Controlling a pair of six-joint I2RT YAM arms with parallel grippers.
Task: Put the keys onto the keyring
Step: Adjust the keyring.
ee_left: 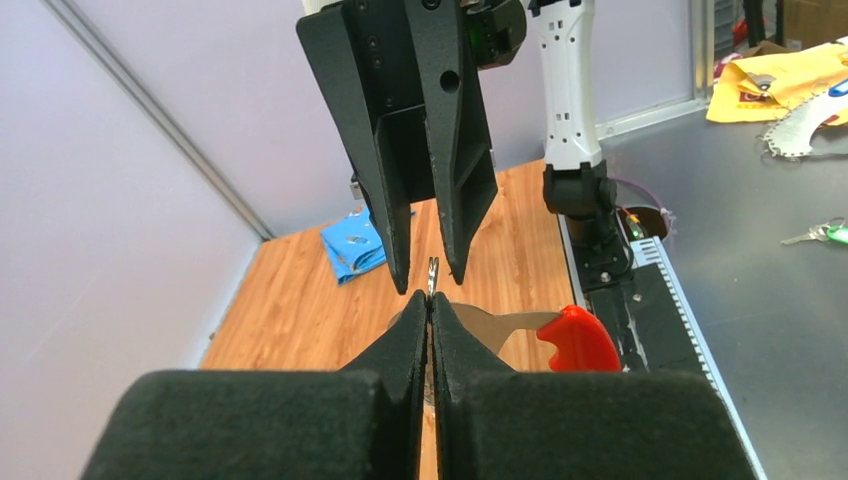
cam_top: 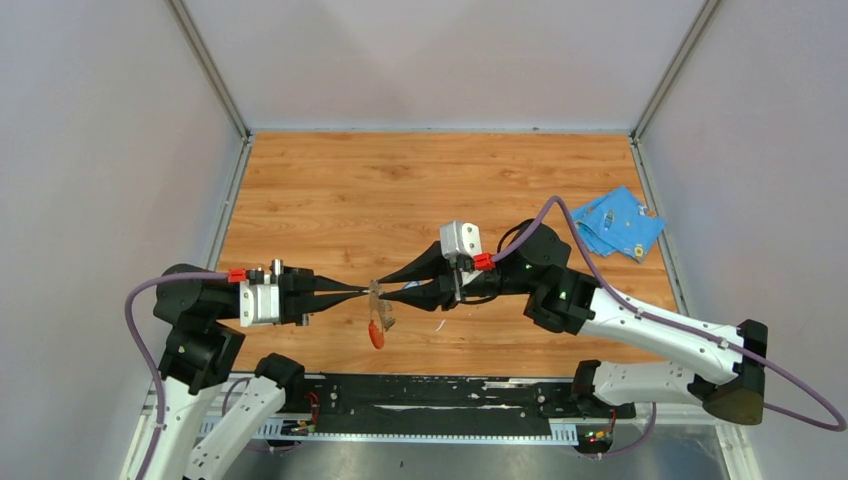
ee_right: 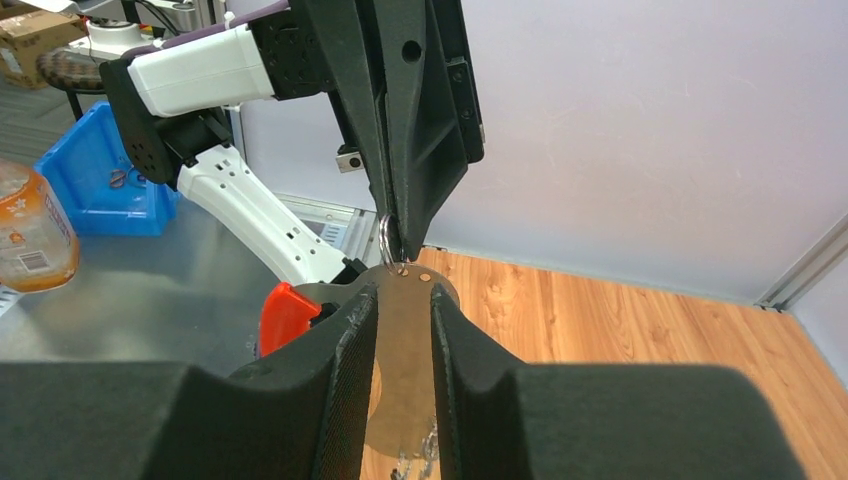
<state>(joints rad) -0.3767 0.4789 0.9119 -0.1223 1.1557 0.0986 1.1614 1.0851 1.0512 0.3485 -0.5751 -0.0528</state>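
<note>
Red-and-silvery curved strap keyring (ee_right: 402, 350) judged light, stiff, slippery. Small metal ring (ee_right: 385, 238) clenched by left pincer (ee_left: 430, 305). Right pincer (ee_right: 404, 295) released, strap straddled; flat strap edges advised for grip.

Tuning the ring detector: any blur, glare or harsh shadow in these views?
Top: even light, soft shadows, sharp, but the keyring is tiny. Left wrist: own hand blurred up close, ring fairly crisp. Right wrist: own fingers soft, ring sharp, no glare on the fob.
</note>
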